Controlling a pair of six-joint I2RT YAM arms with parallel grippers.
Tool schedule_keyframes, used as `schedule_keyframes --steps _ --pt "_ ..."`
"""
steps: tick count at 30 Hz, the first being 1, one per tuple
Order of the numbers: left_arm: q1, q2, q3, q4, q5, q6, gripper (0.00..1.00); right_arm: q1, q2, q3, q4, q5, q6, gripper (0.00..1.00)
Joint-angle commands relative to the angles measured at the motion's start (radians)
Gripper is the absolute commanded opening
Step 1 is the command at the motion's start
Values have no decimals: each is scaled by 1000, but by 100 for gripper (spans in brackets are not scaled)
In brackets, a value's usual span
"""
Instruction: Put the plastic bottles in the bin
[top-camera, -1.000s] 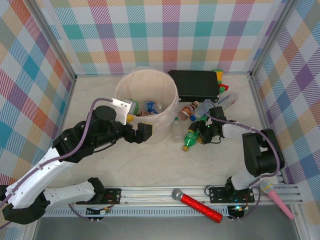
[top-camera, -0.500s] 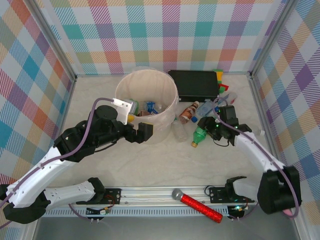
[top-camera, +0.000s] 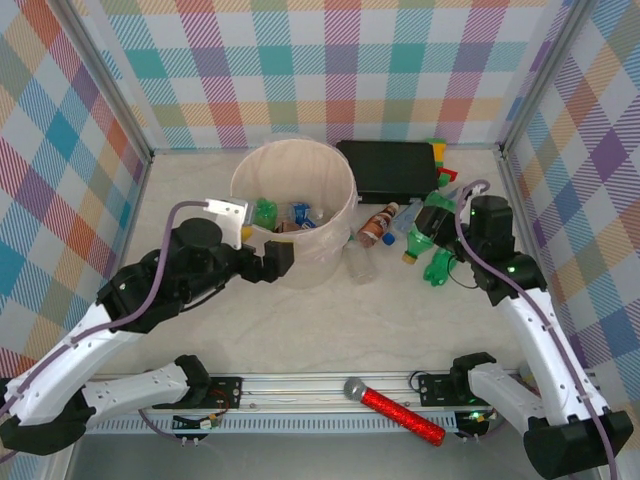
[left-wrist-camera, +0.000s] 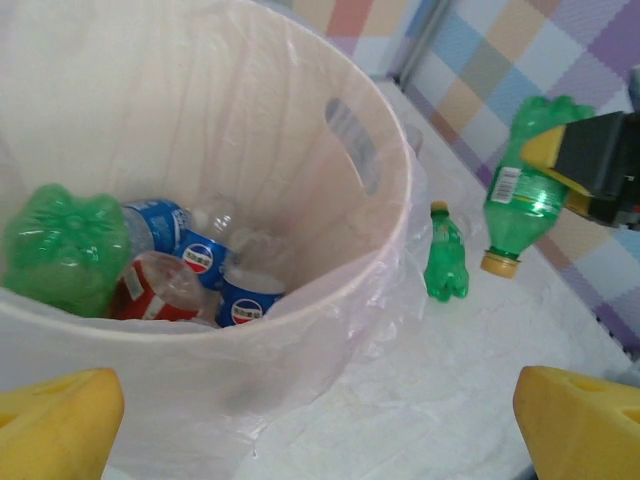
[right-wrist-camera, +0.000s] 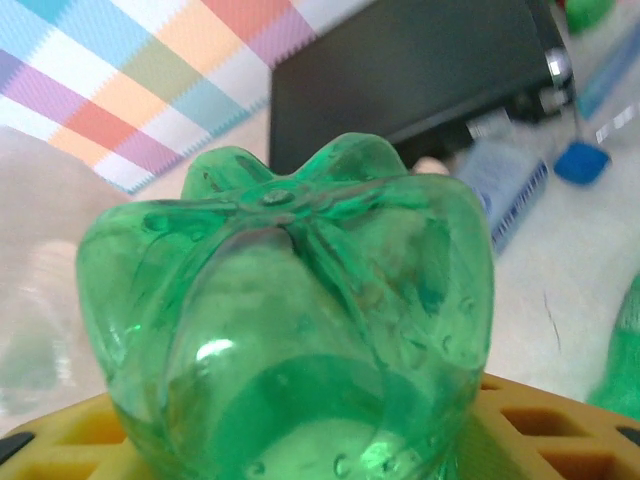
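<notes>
The left claw (top-camera: 272, 258) gapes wide open just beside the near wall of the bin (top-camera: 335, 215), which holds several bottles (left-wrist-camera: 215, 265). Right of the bin, the right claw (top-camera: 442, 214) grips a green bottle (top-camera: 422, 232) around its middle, cap down, above the desk (top-camera: 330, 320) and a second green bottle (top-camera: 437, 266).

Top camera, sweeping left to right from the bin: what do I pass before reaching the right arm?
bin → clear bottle lying beside it → brown bottle → clear bottle with a blue cap → green bottle held by the right gripper. The second green bottle on the table overlaps the held one, so it is left out.
</notes>
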Motion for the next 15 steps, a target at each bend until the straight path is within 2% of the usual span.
schedule_keyframes --steps 1,5,11,15 --pt "-10 -52 -14 40 -97 -15 100 28 -18 70 30 16 -94 55" --pt "-10 -85 -25 41 -155 -22 100 110 13 153 65 54 -163 55" --pt "-10 -141 -47 46 -281 -34 100 315 122 316 139 174 -309 55" --pt "-10 -185 -53 29 -343 -44 100 410 218 435 193 199 -367 55"
